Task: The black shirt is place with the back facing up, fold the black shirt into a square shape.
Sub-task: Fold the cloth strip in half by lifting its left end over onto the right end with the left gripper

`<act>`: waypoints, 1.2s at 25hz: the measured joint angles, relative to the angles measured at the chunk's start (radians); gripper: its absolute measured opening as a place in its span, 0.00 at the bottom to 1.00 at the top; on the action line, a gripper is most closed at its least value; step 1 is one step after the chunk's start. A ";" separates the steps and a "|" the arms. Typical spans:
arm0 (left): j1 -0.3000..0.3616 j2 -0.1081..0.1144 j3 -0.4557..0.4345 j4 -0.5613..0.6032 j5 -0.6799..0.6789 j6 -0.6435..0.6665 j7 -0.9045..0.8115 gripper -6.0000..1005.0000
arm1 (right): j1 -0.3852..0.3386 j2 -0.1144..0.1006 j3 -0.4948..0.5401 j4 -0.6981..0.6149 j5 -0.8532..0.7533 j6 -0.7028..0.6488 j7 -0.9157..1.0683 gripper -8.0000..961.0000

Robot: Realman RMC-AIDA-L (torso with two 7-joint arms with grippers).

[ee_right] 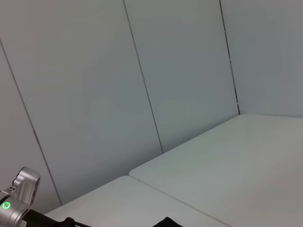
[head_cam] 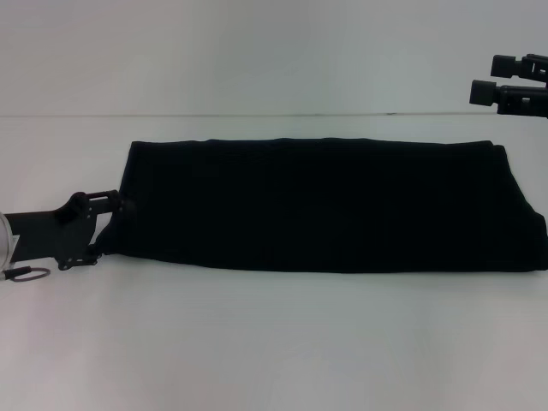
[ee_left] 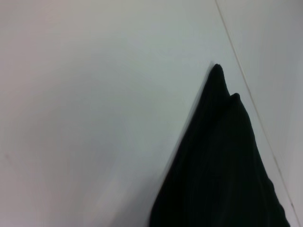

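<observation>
Only the head view shows the left claw (head_cam: 116, 224) at the black shirt (head_cam: 325, 205).

The black shirt (head_cam: 325, 205), folded into a long band, spans the middle of the white table (head_cam: 274, 342) — open surface in front and behind it. The left gripper (head_cam: 116, 224) crowds its left end; the right gripper (head_cam: 497, 81) hangs above the far right corner.

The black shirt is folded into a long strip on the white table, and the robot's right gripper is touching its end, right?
Not quite: in the head view the left gripper touches the black shirt's end. The right gripper hangs raised, apart from it.
</observation>
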 joint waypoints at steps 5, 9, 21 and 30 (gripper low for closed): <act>0.004 -0.002 0.017 0.006 0.016 -0.006 0.017 0.82 | 0.001 0.000 0.000 0.000 0.001 0.000 0.000 0.97; 0.005 -0.002 0.026 0.008 0.027 -0.008 0.029 0.71 | 0.002 0.000 0.000 0.000 0.001 0.000 0.000 0.97; 0.001 -0.001 0.033 0.005 0.047 -0.023 0.106 0.15 | 0.001 0.000 -0.003 0.000 0.013 0.000 0.000 0.97; 0.033 0.001 0.037 0.079 0.052 0.010 0.249 0.04 | 0.010 0.032 -0.002 0.013 0.014 0.044 0.010 0.97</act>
